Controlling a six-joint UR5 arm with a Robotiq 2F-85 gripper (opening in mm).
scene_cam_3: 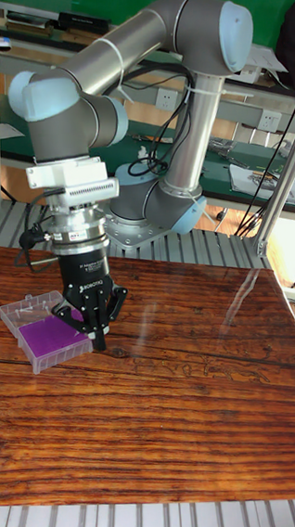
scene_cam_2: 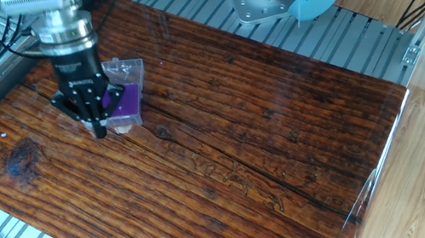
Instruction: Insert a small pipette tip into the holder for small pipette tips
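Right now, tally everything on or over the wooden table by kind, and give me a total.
Tip holder (clear box, purple top): 1
Robot arm: 1
Hand (fingers closed together over the holder's near edge): 1
Total: 3
No loose pipette tip can be made out at this size.

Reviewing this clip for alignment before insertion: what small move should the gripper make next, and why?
Probably a fine sideways correction, then a slow descent. The gripper hangs with its fingers together at the edge of the holder for small pipette tips, partly hiding its purple grid in the fixed view. No tip is discernible, so alignment with a hole cannot be confirmed.
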